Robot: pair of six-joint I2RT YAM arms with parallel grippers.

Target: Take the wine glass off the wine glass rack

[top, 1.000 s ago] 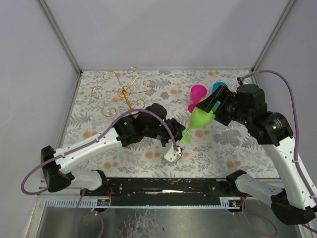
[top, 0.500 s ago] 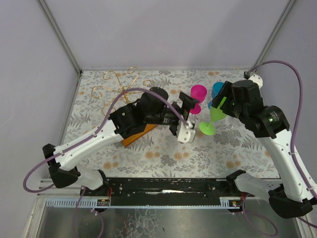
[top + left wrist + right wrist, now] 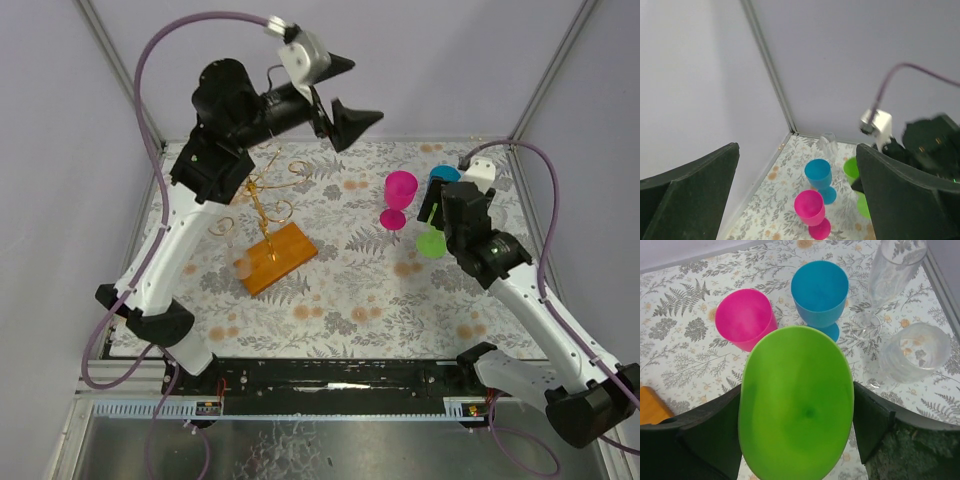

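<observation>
The wine glass rack [image 3: 262,190], gold wire arms on an orange wooden base [image 3: 281,256], stands at the left of the table. My right gripper [image 3: 797,425] is shut on the bowl of a green wine glass [image 3: 797,400], which fills the gap between both fingers. From above, the green wine glass [image 3: 431,243] is held in the right gripper [image 3: 436,226], far from the rack. My left gripper [image 3: 366,90] is raised high over the back of the table. In the left wrist view the left gripper [image 3: 797,195] is open and holds nothing.
A pink glass [image 3: 398,195] and a blue glass [image 3: 443,176] stand just behind the green one. A clear flute [image 3: 892,265] and a clear tumbler [image 3: 915,352] stand to its right, near the wall. A small clear glass [image 3: 241,265] shows by the base's left end.
My left gripper opened and swung from low over the table's middle up to the back. My right gripper carried the green glass right and lowered it beside the pink and blue glasses.
</observation>
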